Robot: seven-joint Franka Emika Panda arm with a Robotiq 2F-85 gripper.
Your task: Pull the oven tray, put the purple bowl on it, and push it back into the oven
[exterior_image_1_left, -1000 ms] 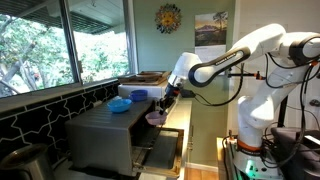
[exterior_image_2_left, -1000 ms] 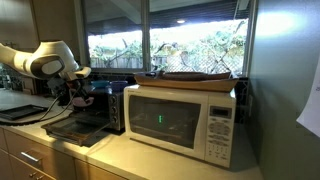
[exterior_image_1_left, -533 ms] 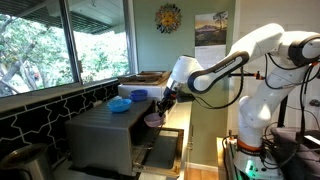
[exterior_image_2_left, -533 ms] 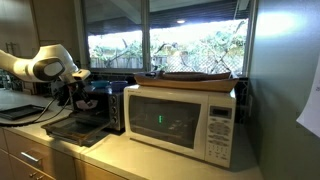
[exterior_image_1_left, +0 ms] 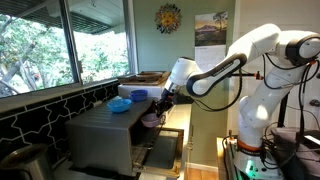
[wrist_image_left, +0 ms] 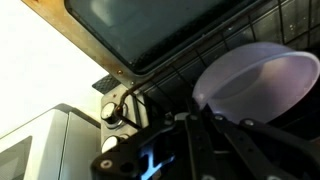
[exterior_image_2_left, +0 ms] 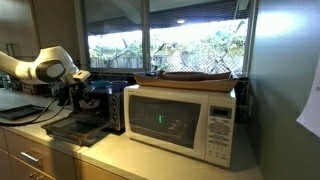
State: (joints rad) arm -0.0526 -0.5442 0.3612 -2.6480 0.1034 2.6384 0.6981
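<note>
And there it was: the gripper (wrist_image_left: pixel 200 122) was clenched on the purple bowl (wrist_image_left: pixel 258 80), pinching its rim. In the wrist view the bowl sat at 2 o'clock from the fingers, its hollow bare lilac. It hung over the thin dark bars of the tray (wrist_image_left: pixel 215 45); whether it touched them could not be told. In an exterior view the white arm (exterior_image_1_left: pixel 235 55) reached in from 3 o'clock. It held the purple bowl (exterior_image_1_left: pixel 150 119) at the mouth of the oven (exterior_image_1_left: pixel 100 135), above the dropped door (exterior_image_1_left: pixel 160 152). On the oven's top, at 12 o'clock, stood a blue bowl (exterior_image_1_left: pixel 120 104), its contents hidden from the camera. In an exterior view the microwave (exterior_image_2_left: pixel 185 118) stood just beside the oven, at its 3 o'clock, with its own door shut.
</note>
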